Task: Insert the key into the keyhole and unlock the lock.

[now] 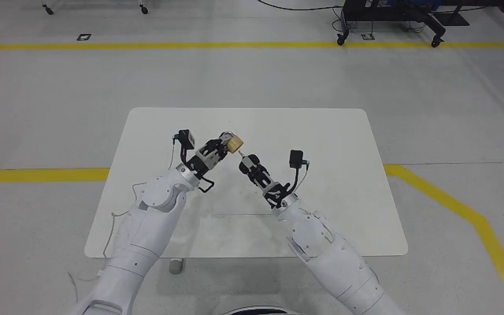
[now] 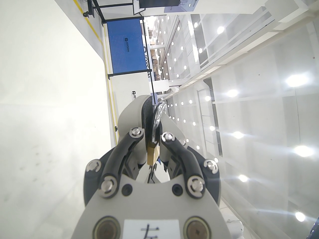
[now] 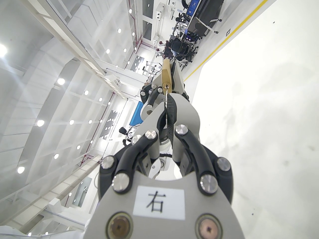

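A brass padlock (image 1: 234, 144) is held above the middle of the white table (image 1: 339, 134), with my left gripper (image 1: 223, 147) shut on it. In the left wrist view its brass body (image 2: 152, 154) and silver shackle (image 2: 159, 114) sit between the closed fingers of the left gripper (image 2: 155, 108). My right gripper (image 1: 246, 161) is shut on a small silver key (image 3: 165, 98). In the right wrist view the key's tip sits at the keyhole (image 3: 166, 85) in the padlock's end face (image 3: 166, 75), just past the right gripper (image 3: 167, 99). How deep the key sits cannot be told.
Both arms meet over the table's centre, with bare tabletop (image 1: 331, 205) around them. Yellow floor lines (image 1: 236, 45) run behind and beside the table. A small grey object (image 1: 175, 266) lies on the floor by the front edge.
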### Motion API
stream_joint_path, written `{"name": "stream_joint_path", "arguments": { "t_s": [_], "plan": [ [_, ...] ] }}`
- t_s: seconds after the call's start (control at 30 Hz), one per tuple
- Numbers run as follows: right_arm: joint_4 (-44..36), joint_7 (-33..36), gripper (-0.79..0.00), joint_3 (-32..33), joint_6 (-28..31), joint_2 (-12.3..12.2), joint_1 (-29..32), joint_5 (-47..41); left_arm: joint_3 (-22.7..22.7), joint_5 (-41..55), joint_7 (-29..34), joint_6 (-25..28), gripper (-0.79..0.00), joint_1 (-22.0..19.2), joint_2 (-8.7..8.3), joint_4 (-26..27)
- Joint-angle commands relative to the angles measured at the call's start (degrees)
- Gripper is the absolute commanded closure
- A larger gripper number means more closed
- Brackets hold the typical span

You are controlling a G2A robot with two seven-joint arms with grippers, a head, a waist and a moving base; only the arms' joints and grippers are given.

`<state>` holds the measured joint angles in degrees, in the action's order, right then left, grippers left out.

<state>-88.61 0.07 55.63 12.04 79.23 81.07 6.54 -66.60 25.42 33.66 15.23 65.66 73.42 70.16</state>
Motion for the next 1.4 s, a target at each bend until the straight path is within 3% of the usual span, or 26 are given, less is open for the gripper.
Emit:
{"name": "stream_joint_path", "arguments": {
  "t_s": [0.0, 1.37],
  "plan": [
    [0.0, -0.1, 0.000, 0.0, 0.0, 0.0, 0.0, 0.1, -0.1, -0.3, 0.2, 0.1, 0.000, 0.1, -0.02, 0.2],
    [-1.4, 1.5, 0.000, 1.3, -1.3, 0.7, 1.1, 1.0, -0.6, -3.0, 2.2, 1.1, 0.000, 1.1, -0.05, 1.4]
  ]
}}
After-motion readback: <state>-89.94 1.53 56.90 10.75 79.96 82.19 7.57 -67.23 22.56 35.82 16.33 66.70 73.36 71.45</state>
